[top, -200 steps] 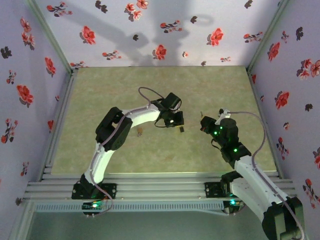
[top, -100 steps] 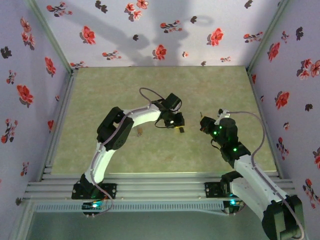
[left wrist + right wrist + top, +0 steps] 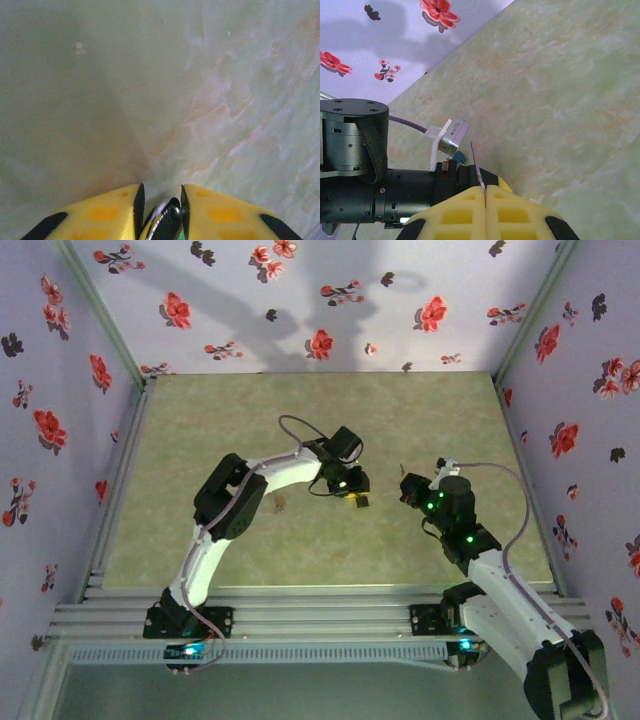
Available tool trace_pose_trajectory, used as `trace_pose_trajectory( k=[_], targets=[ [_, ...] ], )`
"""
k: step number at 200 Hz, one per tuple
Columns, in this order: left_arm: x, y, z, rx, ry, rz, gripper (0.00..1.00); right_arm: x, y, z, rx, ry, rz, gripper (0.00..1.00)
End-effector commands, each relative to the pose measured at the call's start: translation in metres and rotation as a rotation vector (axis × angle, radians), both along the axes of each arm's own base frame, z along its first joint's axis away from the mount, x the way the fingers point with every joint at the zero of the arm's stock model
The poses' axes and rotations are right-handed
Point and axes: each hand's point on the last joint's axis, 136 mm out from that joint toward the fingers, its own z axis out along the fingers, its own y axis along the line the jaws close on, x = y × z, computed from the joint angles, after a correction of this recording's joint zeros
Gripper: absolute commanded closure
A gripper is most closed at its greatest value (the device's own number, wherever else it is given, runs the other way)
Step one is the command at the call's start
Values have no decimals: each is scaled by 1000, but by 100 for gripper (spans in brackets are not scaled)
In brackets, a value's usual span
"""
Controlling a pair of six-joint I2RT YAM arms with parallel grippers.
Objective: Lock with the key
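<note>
A dark, shiny lock [image 3: 167, 226] sits between the yellow fingers of my left gripper [image 3: 160, 200]. It leans against the right pad, with a gap at the left pad, so the jaws stand open around it just above the green marbled table. From above, the left gripper [image 3: 358, 497] is at mid-table with the lock [image 3: 364, 502] at its tip. My right gripper [image 3: 485, 192] is shut on a thin metal key [image 3: 477, 167], whose blade sticks up out of the pads. The right gripper [image 3: 405, 483] is a short way right of the left one, apart from it.
The left arm's black wrist [image 3: 360, 195] and its small grey camera [image 3: 451, 136] lie close beside the key. A small brown scrap [image 3: 281, 504] lies on the table by the left forearm. Flowered walls enclose the table [image 3: 450, 420] on three sides.
The left gripper's jaws have parted from a tight grip on the lock. Both arms have barely moved.
</note>
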Motion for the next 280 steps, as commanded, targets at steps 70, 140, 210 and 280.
trace_pose_trajectory(
  k=[70, 140, 210, 280],
  targets=[
    [21, 22, 43, 10, -63, 6, 60, 5, -1, -2, -2, 9, -9, 100],
    [24, 65, 134, 39, -275, 12, 39, 15, 1, -43, -73, 196, -16, 100],
    [-6, 154, 206, 166, -518, 60, 21, 22, 22, -69, -49, 295, 80, 100],
    [-43, 262, 253, 316, -672, 140, 4, 28, 44, -86, -13, 348, 164, 100]
  ],
)
